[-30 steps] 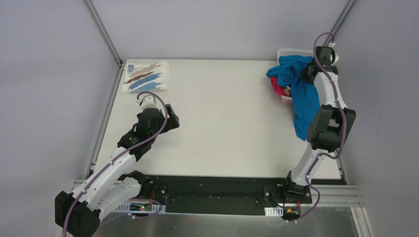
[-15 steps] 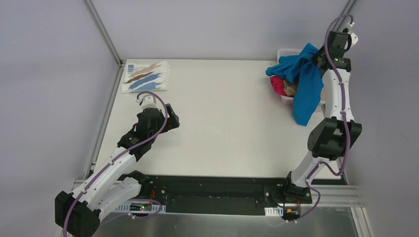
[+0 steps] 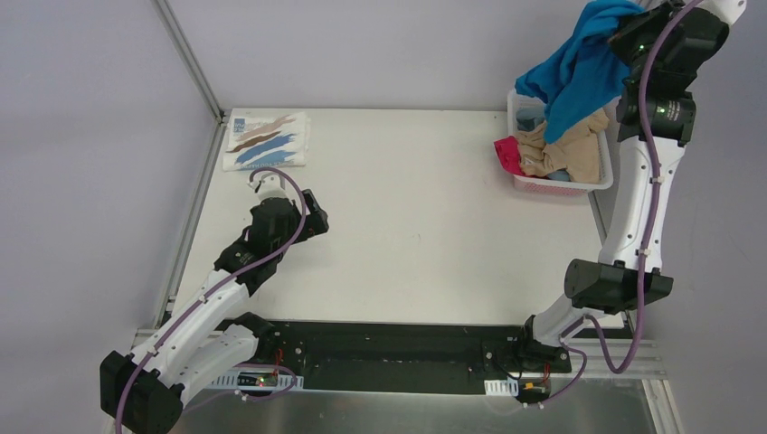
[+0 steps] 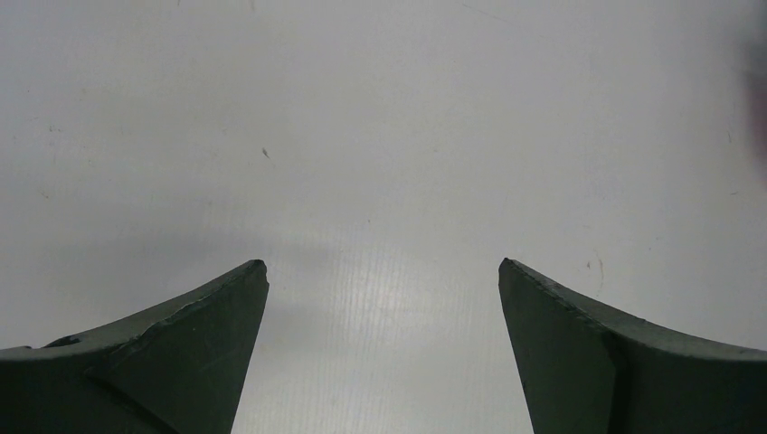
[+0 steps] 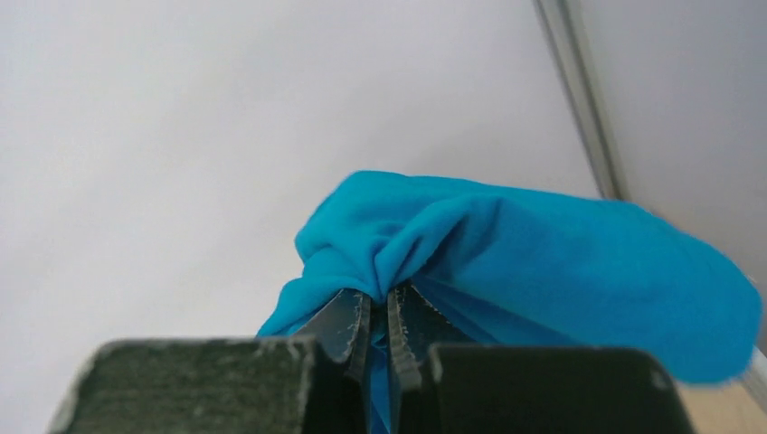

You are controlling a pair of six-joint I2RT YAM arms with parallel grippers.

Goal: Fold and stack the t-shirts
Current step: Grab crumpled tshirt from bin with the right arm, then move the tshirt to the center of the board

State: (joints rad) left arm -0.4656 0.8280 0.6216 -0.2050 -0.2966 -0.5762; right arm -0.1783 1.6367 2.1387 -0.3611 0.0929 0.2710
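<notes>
The top of the right arm and the upper edge of the blue shirt (image 3: 579,68) run out of the overhead view; the grip shows only from the wrist, where the right gripper (image 5: 378,294) has its toothed jaws pinched tight on a bunched fold of bright blue cloth. The shirt hangs in soft, creased folds above the white mesh basket (image 3: 561,188) at the far right corner; whether its lowest tip touches the heap below cannot be told. In the basket a crumpled beige shirt (image 3: 579,149) covers most of the pile; a pink one (image 3: 508,155) spills over the left rim; the rest is buried. The printed white shirt (image 3: 267,140) lies folded flat, a neat rectangle, at the far left corner. The left gripper (image 4: 381,263) hovers spread wide and empty over the smooth, faintly ribbed white table (image 3: 416,226).
</notes>
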